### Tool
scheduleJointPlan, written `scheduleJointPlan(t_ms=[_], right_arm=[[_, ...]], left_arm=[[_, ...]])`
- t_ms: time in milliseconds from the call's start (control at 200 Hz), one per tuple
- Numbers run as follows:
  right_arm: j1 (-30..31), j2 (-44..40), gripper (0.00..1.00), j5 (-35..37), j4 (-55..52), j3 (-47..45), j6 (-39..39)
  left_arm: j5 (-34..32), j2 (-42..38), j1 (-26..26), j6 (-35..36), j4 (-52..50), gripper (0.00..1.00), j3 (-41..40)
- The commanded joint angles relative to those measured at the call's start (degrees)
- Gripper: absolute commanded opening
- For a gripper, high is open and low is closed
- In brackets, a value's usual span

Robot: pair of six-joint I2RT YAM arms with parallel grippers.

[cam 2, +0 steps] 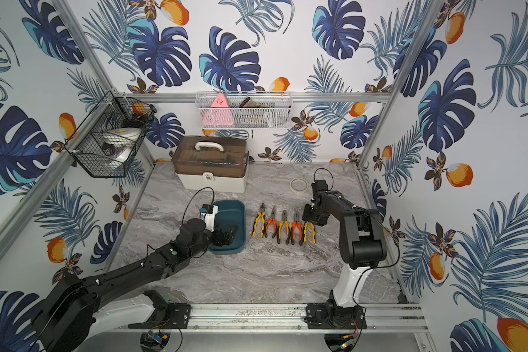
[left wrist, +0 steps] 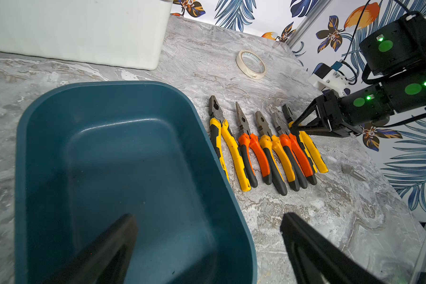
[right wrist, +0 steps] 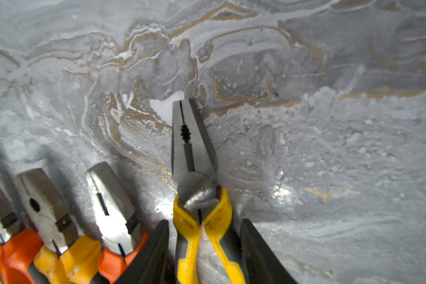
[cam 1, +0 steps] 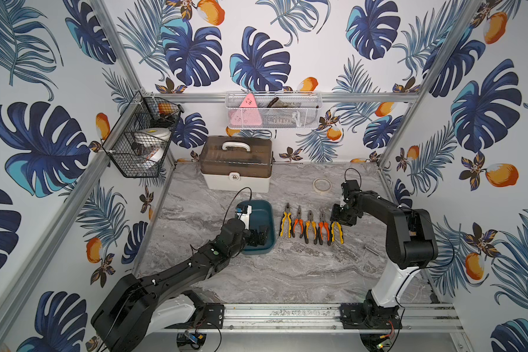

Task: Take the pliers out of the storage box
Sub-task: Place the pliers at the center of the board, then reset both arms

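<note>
On the left wall, a black wire basket (cam 1: pixel 125 164) holds white round items that are too small to identify. A white mesh basket (cam 1: pixel 287 117) on the far rail contains a pink triangular piece (cam 1: pixel 247 114) and some dark objects. A white plastic case with a brown translucent lid (cam 1: pixel 237 176) stands shut at the far side of the grey marble-patterned bench (cam 1: pixel 287 274); its contents cannot be made out.

Near it lies the shallow dark teal plastic storage box (cam 1: pixel 264 210). The left gripper (cam 1: pixel 258 237) hangs over the near end of the box with its jaws wide apart and nothing between them.

The five pliers (cam 1: pixel 310 227) lie just to the right of the box, outside it. They are flat on the bench in a close row, metal noses pointing far.

The right gripper (cam 1: pixel 337 218) sits low over the rightmost, yellow-and-black pair (right wrist: pixel 194 147). Its fingers stand on either side of the handles just behind the pivot. It cannot be told whether they press on the handles.
</note>
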Motion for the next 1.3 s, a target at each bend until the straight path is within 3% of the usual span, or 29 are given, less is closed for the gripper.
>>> scheduleJointPlan(t_ms=[0, 220, 400, 540, 650, 721, 886, 981, 1101, 1296], right_arm=[[0.26, 0.31, 0.50, -0.43, -0.40, 0.63, -0.56], [0.39, -1.28, 0.53, 1.39, -0.74, 0.21, 0.00], [2.97, -7.00, 0.65, 2.75, -1.80, 0.73, 1.75], [8.26, -15.24, 0.75, 9.32, -0.43, 2.15, 3.02], [12.94, -25.02, 0.84, 10.80, 9.48, -1.98, -0.23], [13.97, -31.82, 0.99, 9.09, 18.72, -8.83, -1.40], [14.10, -42.53, 1.00, 14.94, 37.08, -23.59, -4.16], [14.09, -43.88, 1.00, 19.98, 41.21, -28.73, -7.83], [14.11, -42.09, 1.00, 21.86, 41.26, -31.30, -19.46], [14.05, -34.21, 1.00, 25.66, 47.50, -33.58, -23.38]], left_arm=[[-0.25, -0.04, -0.02, 0.17, 0.11, 0.99, 0.42], [-0.33, 0.01, 0.02, 0.08, -0.06, 0.99, 0.42], [-0.68, -0.06, -0.02, 0.08, -0.21, 0.99, 0.51], [-0.86, -0.41, 0.01, 0.17, -0.47, 0.99, 0.52], [-1.03, -0.56, -0.04, 0.21, -0.65, 0.99, 0.60], [-1.12, -0.75, 0.00, 0.30, -0.65, 0.99, 0.55], [-1.12, -0.76, 0.04, 0.52, -0.63, 0.99, 0.51], [-1.07, -1.13, 0.02, 0.42, -0.59, 0.99, 0.38], [-1.05, -1.44, -0.03, 0.30, -0.52, 0.99, 0.25], [-1.54, -1.43, -0.01, 0.34, -1.19, 0.99, 0.50]])
